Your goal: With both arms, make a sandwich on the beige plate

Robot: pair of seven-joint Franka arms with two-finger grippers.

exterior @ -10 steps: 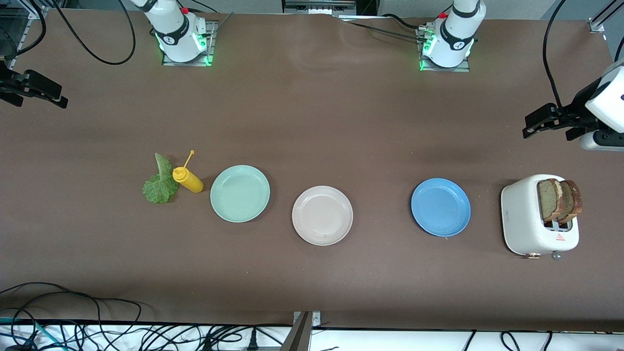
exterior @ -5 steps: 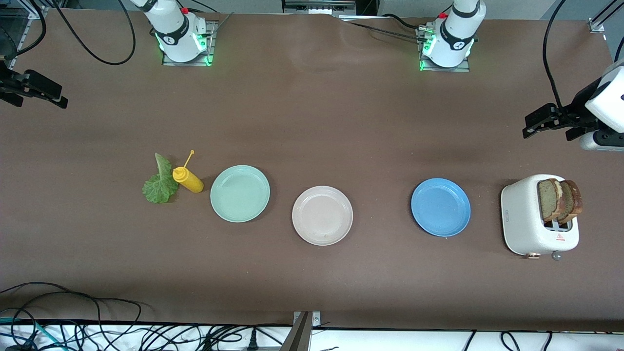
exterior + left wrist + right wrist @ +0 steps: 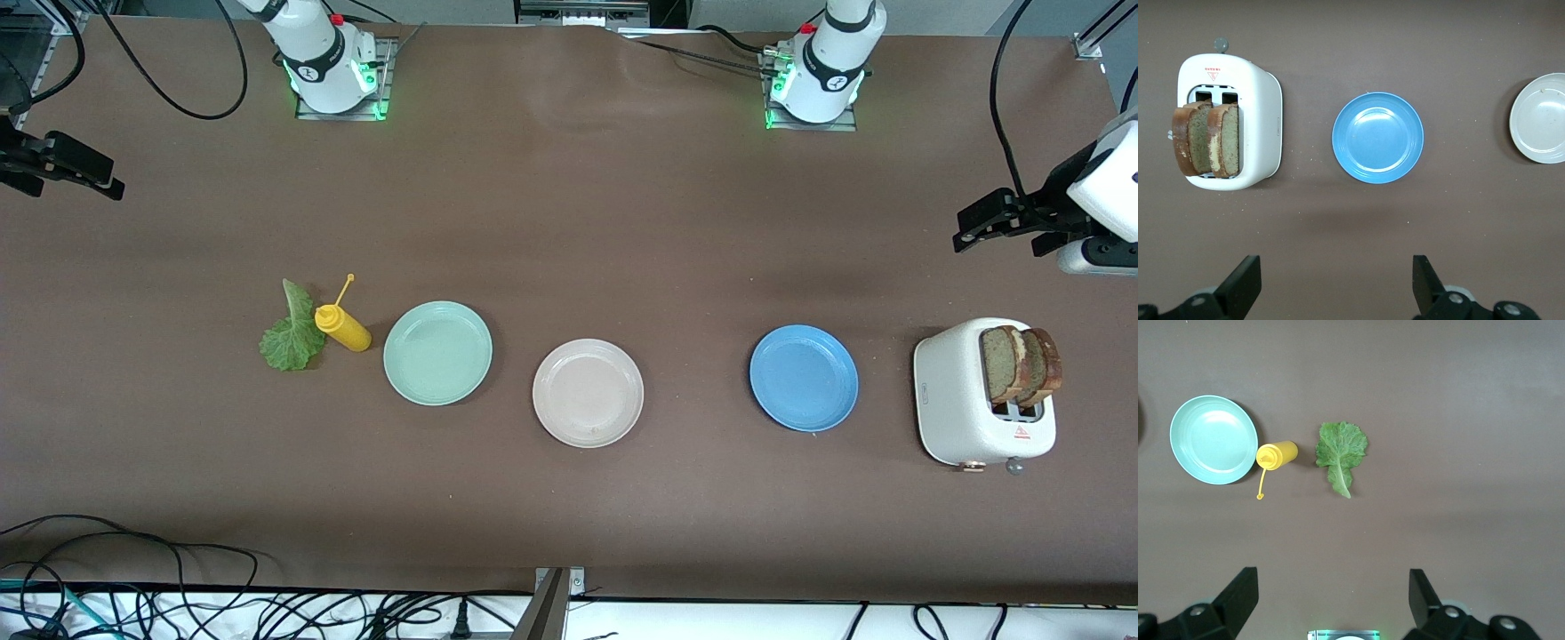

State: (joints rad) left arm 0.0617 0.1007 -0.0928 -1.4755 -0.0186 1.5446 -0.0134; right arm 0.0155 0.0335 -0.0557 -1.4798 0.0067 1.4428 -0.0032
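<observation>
1. We list the beige plate (image 3: 588, 392) bare at mid-counter (image 3: 569, 222), between the green plate (image 3: 437, 352) and blue plate (image 3: 804, 377).
2. Bread slices (image 3: 1020, 364) stand in the toaster (image 3: 960, 400); lettuce (image 3: 286, 333) lies near the yellow bottle (image 3: 342, 327).
3. Left gripper (image 3: 1000, 222) and right gripper (image 3: 76, 169) wait over opposite counter ends, fingers released.

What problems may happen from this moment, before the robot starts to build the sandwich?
1. The lettuce leaf lies right beside the yellow bottle, so a claw reaching for the leaf may knock the bottle.
2. Both bread slices stand close together in the toaster; pulling one may drag the other or tip the toaster.
3. Three alike plates sit in a row; bread may land off the beige plate.
</observation>
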